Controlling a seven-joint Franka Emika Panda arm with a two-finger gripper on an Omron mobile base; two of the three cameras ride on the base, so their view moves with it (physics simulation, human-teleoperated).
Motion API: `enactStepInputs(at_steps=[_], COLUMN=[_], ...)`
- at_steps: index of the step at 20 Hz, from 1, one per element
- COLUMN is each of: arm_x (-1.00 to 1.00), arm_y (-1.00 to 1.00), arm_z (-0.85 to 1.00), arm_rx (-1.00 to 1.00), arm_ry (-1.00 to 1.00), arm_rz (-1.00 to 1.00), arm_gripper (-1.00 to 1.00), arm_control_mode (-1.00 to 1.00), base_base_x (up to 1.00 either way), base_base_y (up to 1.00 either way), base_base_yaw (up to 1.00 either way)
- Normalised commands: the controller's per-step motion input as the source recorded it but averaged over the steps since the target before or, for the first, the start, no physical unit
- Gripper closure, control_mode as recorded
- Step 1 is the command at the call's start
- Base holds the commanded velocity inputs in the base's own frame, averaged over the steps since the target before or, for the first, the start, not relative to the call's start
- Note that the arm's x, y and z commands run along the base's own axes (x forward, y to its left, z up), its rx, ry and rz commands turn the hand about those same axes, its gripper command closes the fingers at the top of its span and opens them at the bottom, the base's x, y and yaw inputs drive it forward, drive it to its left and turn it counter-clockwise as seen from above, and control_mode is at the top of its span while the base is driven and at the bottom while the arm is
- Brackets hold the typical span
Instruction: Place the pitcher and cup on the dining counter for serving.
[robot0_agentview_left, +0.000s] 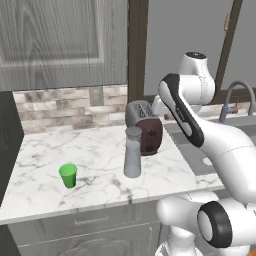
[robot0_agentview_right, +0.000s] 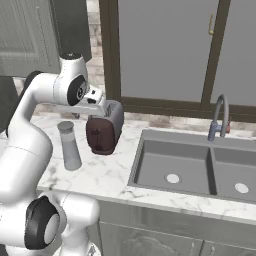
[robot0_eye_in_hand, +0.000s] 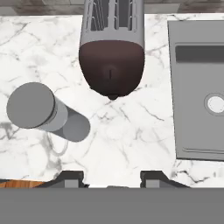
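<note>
Landmark = toaster (robot0_agentview_left: 145, 127), dark red-brown w/ grey slotted top, rounded body, standing at the back of the marble cabinet run.

Pitcher (robot0_agentview_left: 132, 152) stands upright just in front of the toaster, a bit to its left in the left base view, near but apart. Tall slim grey translucent cylinder, narrower neck, flat round lid; smooth, probably slippery, so a grip on the body below the neck looks safest.

Cup (robot0_agentview_left: 68, 175) sits well left of the toaster, nearer the counter's front edge. Small bright green tapered plastic, rim wider than base, upright.

Gripper (robot0_eye_in_hand: 111, 179) hovers high over the toaster's front, pointing down; fingertips (robot0_eye_in_hand: 70, 178) spread wide w/ bare marble between, holding nothing. Prob. staged up there to look over the scene before dropping toward the pitcher, which lies left of the toaster in the hand view.

Sink (robot0_agentview_right: 190, 165) is right of the toaster, grey steel, two basins. Nothing picked yet; both items are on the cabinet run, not the dining counter.
</note>
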Motion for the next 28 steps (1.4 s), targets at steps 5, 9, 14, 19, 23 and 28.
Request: enactStepInputs(at_steps=[5, 9, 14, 19, 23, 28], arm_x=[-0.11, -0.12, 0.0, 0.04, 0.15, 0.19], arm_y=[0.19, 0.61, 0.5, 0.19, 0.24, 0.35], arm_z=[-0.01, -0.38, -0.75, -0.66, -0.33, -0.29], arm_rx=[0.0, 0.0, 0.0, 0.0, -0.05, -0.03], arm_ry=[0.0, 0.01, 0.05, 0.05, 0.05, 0.08], arm_rz=[0.0, 0.01, 0.04, 0.1, 0.1, 0.08], arm_gripper=[-1.0, -1.0, -1.0, -1.0, -1.0, -1.0], arm_control_mode=[-1.0, -1.0, -1.0, -1.0, -1.0, -1.0], base_base_x=[0.0, 0.0, 0.0, 0.0, 0.0, 0.0], base_base_y=[0.0, 0.0, 0.0, 0.0, 0.0, 0.0], base_base_yaw=[0.0, 0.0, 0.0, 0.0, 0.0, 0.0])
